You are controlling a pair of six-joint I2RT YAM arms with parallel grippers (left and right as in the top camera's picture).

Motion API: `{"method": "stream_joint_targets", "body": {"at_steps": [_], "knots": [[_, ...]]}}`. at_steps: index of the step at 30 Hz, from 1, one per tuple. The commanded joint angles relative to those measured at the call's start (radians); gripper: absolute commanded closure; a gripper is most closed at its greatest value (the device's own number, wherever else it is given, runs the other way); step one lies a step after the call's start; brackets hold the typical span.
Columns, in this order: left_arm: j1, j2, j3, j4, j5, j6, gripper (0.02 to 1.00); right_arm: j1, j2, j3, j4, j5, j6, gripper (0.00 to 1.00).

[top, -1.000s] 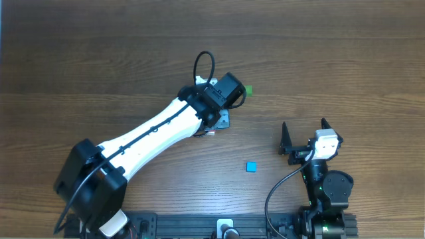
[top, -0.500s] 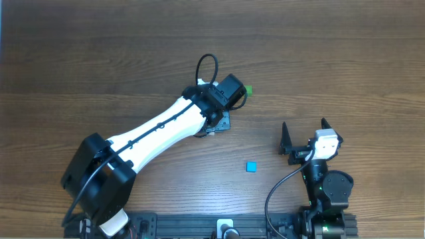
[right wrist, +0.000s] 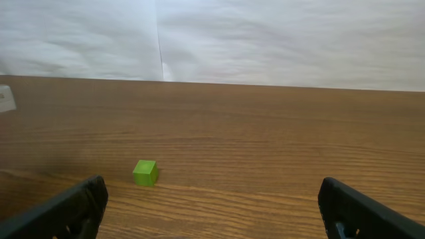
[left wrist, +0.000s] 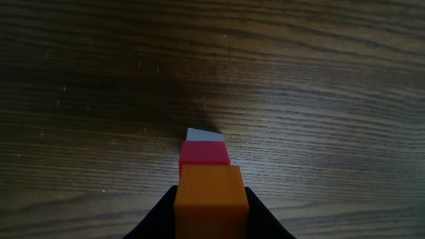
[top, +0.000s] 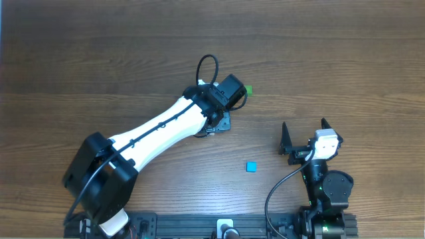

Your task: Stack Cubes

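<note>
My left gripper (left wrist: 211, 222) is shut on an orange cube (left wrist: 211, 199). Just beneath the orange cube a red cube (left wrist: 204, 154) rests on a white cube (left wrist: 204, 135), stacked on the wooden table. From above, the left arm reaches to the table's middle, its gripper (top: 220, 123) covering the stack. A green cube (top: 249, 89) lies just right of the left wrist and is the same green cube (right wrist: 145, 172) in the right wrist view. A blue cube (top: 251, 166) lies nearer the front. My right gripper (top: 304, 134) stands open and holds nothing, well right of the cubes.
A bare wooden tabletop (top: 99, 60) surrounds the cubes. A white wall (right wrist: 265, 40) rises behind the table's far edge in the right wrist view. The black mounting rail (top: 226, 226) runs along the front.
The left arm's elbow has shifted a little to the right, while its gripper with the orange cube has stayed almost in place. The right arm has not moved.
</note>
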Motion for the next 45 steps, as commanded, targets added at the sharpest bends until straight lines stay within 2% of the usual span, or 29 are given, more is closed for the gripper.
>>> {"method": "stream_joint_targets", "body": {"at_steps": [1,15,45], "knots": [[0.007,0.036,0.024,0.008,0.006,0.010,0.976,-0.006,-0.006,-0.005,-0.004,0.003,-0.004,0.009],[0.008,0.043,0.024,0.010,0.011,0.011,0.974,-0.006,-0.006,-0.005,-0.004,0.003,-0.004,0.007],[0.008,0.043,0.024,-0.011,0.013,0.011,0.702,-0.006,-0.006,-0.005,-0.004,0.003,-0.004,0.007]]}}
